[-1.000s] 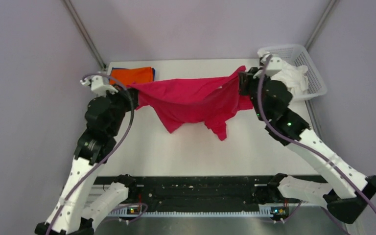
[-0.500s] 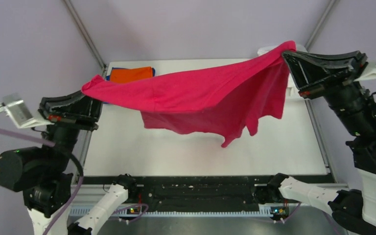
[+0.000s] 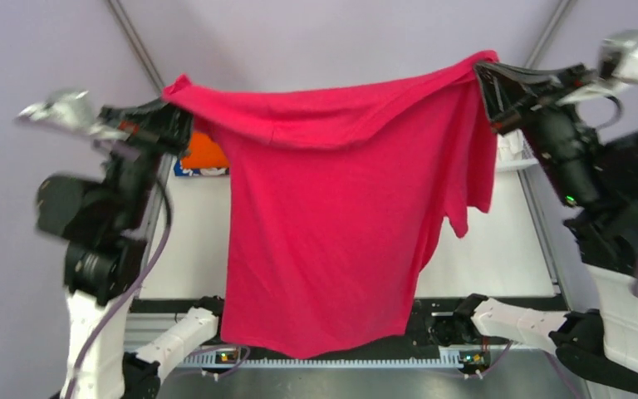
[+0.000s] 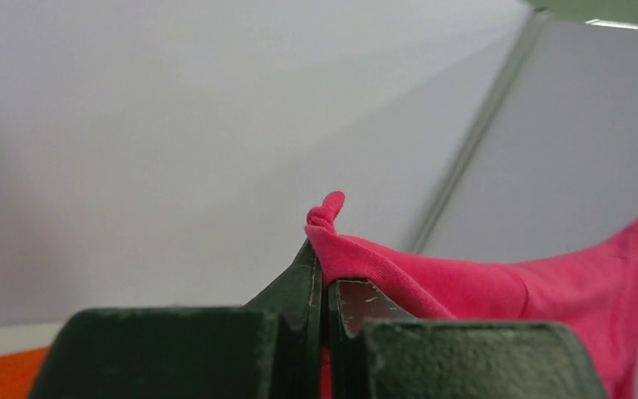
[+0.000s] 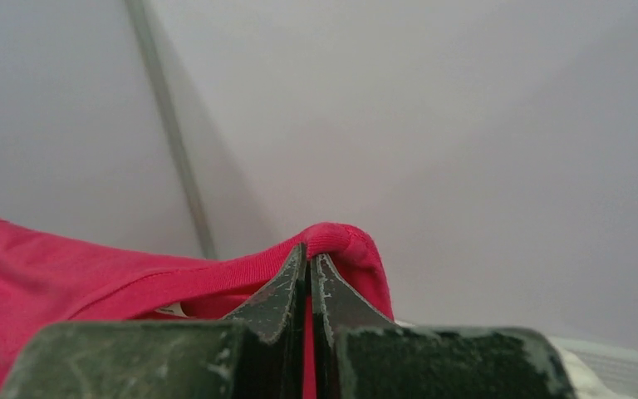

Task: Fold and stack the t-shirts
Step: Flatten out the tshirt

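The magenta-red t-shirt (image 3: 324,216) hangs spread high above the table, stretched between both grippers, its lower hem reaching down over the arm bases. My left gripper (image 3: 176,100) is shut on its upper left corner, and cloth pokes out past the tips (image 4: 326,218). At the upper right corner my right gripper (image 3: 483,76) is shut on the cloth, which wraps over the tips (image 5: 341,243). Behind the hanging shirt, at the table's far left, peeks the folded orange t-shirt (image 3: 201,152), lying on a blue one with white marks (image 3: 198,170).
The white table (image 3: 498,241) shows to the right and left of the hanging shirt. A bit of the white mesh basket (image 3: 511,150) shows behind the right arm at the far right. Grey walls and metal posts close in the sides.
Both arms have lifted the magenta-red shirt from low over the table to high up, and it has dropped open into a long hanging sheet. Both grips stayed shut.
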Controlling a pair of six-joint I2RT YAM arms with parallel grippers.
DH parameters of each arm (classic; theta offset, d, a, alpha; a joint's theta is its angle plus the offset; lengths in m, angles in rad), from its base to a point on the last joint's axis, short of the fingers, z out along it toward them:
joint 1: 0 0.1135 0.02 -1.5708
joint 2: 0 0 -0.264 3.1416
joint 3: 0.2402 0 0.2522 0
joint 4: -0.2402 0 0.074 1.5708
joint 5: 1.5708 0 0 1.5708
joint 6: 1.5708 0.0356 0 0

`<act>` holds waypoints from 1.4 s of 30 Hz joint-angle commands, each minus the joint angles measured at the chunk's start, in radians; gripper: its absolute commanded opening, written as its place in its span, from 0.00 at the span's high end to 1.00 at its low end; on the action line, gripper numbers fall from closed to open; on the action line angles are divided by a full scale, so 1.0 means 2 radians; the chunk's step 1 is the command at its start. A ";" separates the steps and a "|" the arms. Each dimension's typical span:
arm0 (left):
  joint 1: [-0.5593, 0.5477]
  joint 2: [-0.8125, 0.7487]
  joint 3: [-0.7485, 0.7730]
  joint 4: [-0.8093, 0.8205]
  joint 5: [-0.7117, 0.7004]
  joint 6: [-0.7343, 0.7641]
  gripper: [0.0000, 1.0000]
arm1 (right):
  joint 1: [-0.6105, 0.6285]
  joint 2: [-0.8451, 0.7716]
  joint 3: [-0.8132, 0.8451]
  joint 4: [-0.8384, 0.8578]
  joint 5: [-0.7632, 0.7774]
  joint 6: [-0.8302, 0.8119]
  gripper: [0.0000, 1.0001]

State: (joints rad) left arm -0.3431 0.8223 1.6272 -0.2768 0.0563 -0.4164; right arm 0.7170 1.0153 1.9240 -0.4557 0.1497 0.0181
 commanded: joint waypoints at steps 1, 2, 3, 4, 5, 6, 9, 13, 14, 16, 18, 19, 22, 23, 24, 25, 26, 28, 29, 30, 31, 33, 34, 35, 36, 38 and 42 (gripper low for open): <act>0.001 0.110 -0.034 0.020 -0.161 0.047 1.00 | -0.002 0.065 -0.053 0.038 0.180 -0.068 1.00; 0.002 0.134 -0.046 0.033 -0.188 0.058 1.00 | -0.006 0.077 -0.075 0.055 0.205 -0.079 1.00; 0.006 0.158 -0.056 0.047 -0.206 0.065 1.00 | -0.015 0.089 -0.098 0.071 0.223 -0.084 1.00; 0.011 0.184 -0.064 0.054 -0.218 0.068 1.00 | -0.030 0.102 -0.122 0.090 0.235 -0.078 1.00; 0.018 0.214 -0.068 0.058 -0.221 0.067 1.00 | -0.048 0.113 -0.148 0.105 0.237 -0.068 1.00; 0.028 0.243 -0.072 0.061 -0.217 0.063 1.00 | -0.068 0.127 -0.181 0.120 0.228 -0.054 1.00; 0.053 0.351 -0.071 0.075 -0.197 0.043 1.00 | -0.120 0.183 -0.239 0.166 0.169 -0.018 1.00; 0.069 0.520 0.021 0.031 -0.182 0.023 0.81 | -0.152 0.307 -0.246 0.200 0.106 0.031 1.00; 0.069 0.556 0.051 0.019 -0.180 0.022 0.69 | -0.158 0.343 -0.237 0.206 0.098 0.047 0.97; 0.069 0.609 0.101 -0.011 -0.168 0.013 0.48 | -0.170 0.405 -0.218 0.218 0.076 0.069 0.70; 0.068 0.625 0.114 -0.007 -0.149 0.009 0.07 | -0.181 0.459 -0.184 0.201 0.059 0.091 0.45; 0.068 0.623 0.107 0.002 -0.143 0.006 0.03 | -0.185 0.474 -0.170 0.191 0.054 0.100 0.31; 0.068 0.596 0.066 0.034 -0.117 -0.007 0.02 | -0.193 0.482 -0.162 0.189 0.046 0.115 0.07; 0.067 0.584 0.052 0.039 -0.110 -0.014 0.01 | -0.194 0.476 -0.170 0.194 0.046 0.120 0.05; 0.066 0.567 0.036 0.039 -0.105 -0.022 0.01 | -0.195 0.468 -0.180 0.200 0.046 0.123 0.02; 0.065 0.550 0.019 0.037 -0.099 -0.031 0.01 | -0.195 0.460 -0.193 0.204 0.047 0.126 0.02; 0.061 0.533 -0.001 0.036 -0.095 -0.041 0.02 | -0.196 0.450 -0.204 0.205 0.049 0.130 0.01; 0.049 0.491 -0.053 0.037 -0.093 -0.057 0.01 | -0.197 0.428 -0.235 0.208 0.048 0.140 0.01; 0.037 0.468 -0.086 0.040 -0.096 -0.063 0.01 | -0.197 0.416 -0.252 0.211 0.042 0.145 0.01; 0.026 0.447 -0.118 0.043 -0.102 -0.070 0.02 | -0.197 0.406 -0.276 0.213 0.034 0.151 0.01; 0.011 0.424 -0.149 0.046 -0.110 -0.077 0.01 | -0.199 0.397 -0.292 0.217 0.023 0.155 0.01; -0.017 0.386 -0.209 0.047 -0.119 -0.097 0.02 | -0.199 0.386 -0.321 0.221 0.005 0.168 0.01; -0.030 0.370 -0.238 0.047 -0.111 -0.108 0.02 | -0.199 0.383 -0.334 0.222 -0.006 0.175 0.01; -0.034 0.356 -0.261 0.041 -0.099 -0.124 0.01 | -0.199 0.382 -0.344 0.223 -0.014 0.182 0.01; -0.038 0.346 -0.284 0.039 -0.088 -0.142 0.01 | -0.199 0.381 -0.354 0.224 -0.023 0.189 0.01; -0.041 0.336 -0.330 0.054 -0.079 -0.161 0.01 | -0.199 0.382 -0.376 0.240 -0.047 0.204 0.01; -0.042 0.354 -0.352 0.034 -0.086 -0.184 0.01 | -0.199 0.388 -0.406 0.262 -0.063 0.225 0.01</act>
State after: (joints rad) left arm -0.4404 1.5120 0.9524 -0.2047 -0.1135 -0.6926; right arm 0.3241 1.8015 1.1439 -0.0067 0.0875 0.3985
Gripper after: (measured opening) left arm 0.985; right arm 0.986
